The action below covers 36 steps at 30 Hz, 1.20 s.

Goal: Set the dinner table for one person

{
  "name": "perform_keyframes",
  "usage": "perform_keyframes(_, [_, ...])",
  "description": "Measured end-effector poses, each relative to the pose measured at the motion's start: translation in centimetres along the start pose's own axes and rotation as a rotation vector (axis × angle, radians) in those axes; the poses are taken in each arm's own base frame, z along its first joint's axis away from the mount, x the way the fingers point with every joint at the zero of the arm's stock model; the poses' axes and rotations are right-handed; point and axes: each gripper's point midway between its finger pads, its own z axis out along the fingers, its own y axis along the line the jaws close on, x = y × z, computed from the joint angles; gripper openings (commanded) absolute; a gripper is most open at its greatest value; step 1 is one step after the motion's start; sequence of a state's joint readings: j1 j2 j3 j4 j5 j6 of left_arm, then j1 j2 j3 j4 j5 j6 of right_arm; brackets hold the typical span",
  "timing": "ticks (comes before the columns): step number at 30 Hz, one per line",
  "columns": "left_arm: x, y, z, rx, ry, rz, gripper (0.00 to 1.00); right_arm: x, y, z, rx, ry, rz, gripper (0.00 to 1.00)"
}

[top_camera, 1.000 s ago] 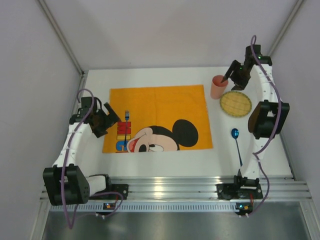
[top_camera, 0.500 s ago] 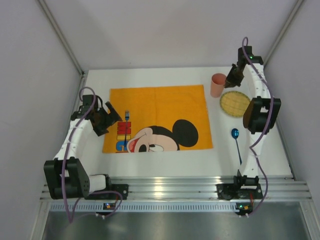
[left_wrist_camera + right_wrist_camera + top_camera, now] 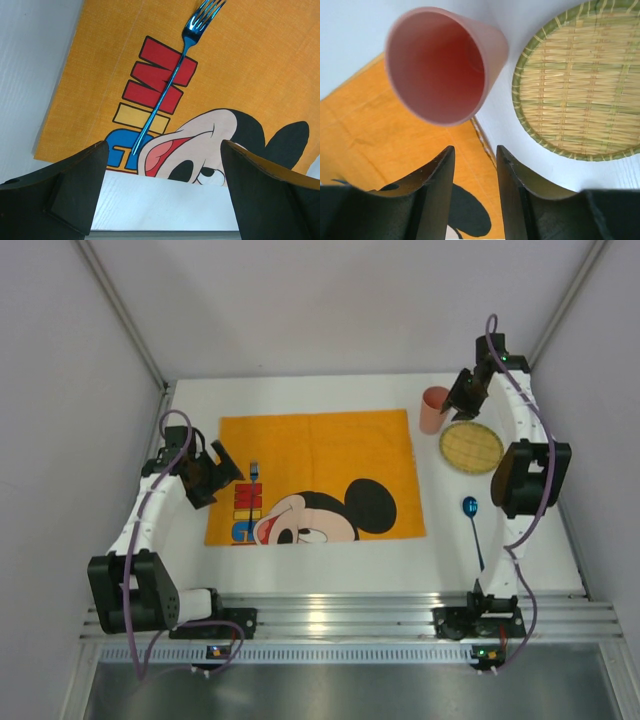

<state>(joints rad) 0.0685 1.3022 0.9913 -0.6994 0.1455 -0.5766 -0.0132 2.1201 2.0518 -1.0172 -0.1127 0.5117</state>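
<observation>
Right gripper (image 3: 475,155) is close to the pink cup (image 3: 440,65), arm outstretched, jaws narrowly apart.

the white table (image 3: 330,565) carries an orange cloth (image 3: 330,455) at its middle. right of the cloth stand a pink cup (image 3: 434,410) and a woven plate (image 3: 471,446). a blue spoon (image 3: 475,533) lies nearer.

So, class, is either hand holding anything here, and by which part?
Nothing is held. The left hand is open, clear of the fork; the right hand is empty, short of the cup.
</observation>
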Motion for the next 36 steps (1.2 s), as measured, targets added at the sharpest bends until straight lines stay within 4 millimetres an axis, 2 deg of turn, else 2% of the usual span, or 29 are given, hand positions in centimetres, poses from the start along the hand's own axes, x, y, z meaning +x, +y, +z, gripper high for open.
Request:
perform_keyframes(4, [0.0, 0.0, 0.0, 0.000, 0.000, 0.003, 0.99, -1.9, 1.7, -3.3, -0.059, -0.092, -0.009, 0.40])
perform_keyframes(7, [0.1, 0.1, 0.1, -0.003, 0.005, 0.004, 0.99, -3.4, 2.5, -4.0, -0.082, -0.142, -0.014, 0.40])
perform_keyframes(11, [0.1, 0.2, 0.6, -0.011, 0.018, 0.005, 0.99, -4.8, 2.0, -2.8, -0.036, -0.172, -0.011, 0.42])
perform_keyframes(15, [0.2, 0.4, 0.9, -0.018, 0.028, 0.014, 0.99, -5.5, 1.0, 0.6, 0.028, -0.160, -0.003, 0.43])
perform_keyframes(17, [0.2, 0.4, 1.1, -0.019, 0.031, 0.021, 0.99, -5.0, 0.3, 2.4, 0.057, -0.129, 0.003, 0.43])
perform_keyframes(19, [0.1, 0.4, 1.2, -0.021, 0.034, 0.025, 0.99, -4.3, -0.3, 4.0, 0.079, -0.096, 0.009, 0.38])
perform_keyframes(20, [0.1, 0.4, 1.3, -0.022, 0.036, 0.026, 0.99, -3.9, -0.4, 4.6, 0.088, -0.083, 0.009, 0.19])
perform_keyframes(22, [0.0, 0.4, 1.5, -0.025, 0.041, 0.028, 0.99, -3.3, -0.4, 5.5, 0.100, -0.065, 0.002, 0.00])
perform_keyframes(25, [-0.2, 0.3, 1.8, -0.027, 0.046, 0.034, 0.99, -2.6, 0.4, 6.0, 0.097, -0.054, 0.000, 0.00])
perform_keyframes(30, [-0.4, 0.1, 2.0, -0.019, 0.047, 0.043, 0.99, -2.0, 2.7, 5.4, 0.074, -0.066, -0.039, 0.00])
perform_keyframes(34, [-0.5, -0.2, 2.1, -0.004, 0.045, 0.045, 0.99, -0.6, 5.1, 3.8, 0.059, -0.072, -0.085, 0.00])
perform_keyframes(36, [-0.6, -0.3, 2.2, 0.001, 0.045, 0.044, 0.99, 0.3, 7.1, 2.6, 0.033, -0.087, -0.121, 0.00])
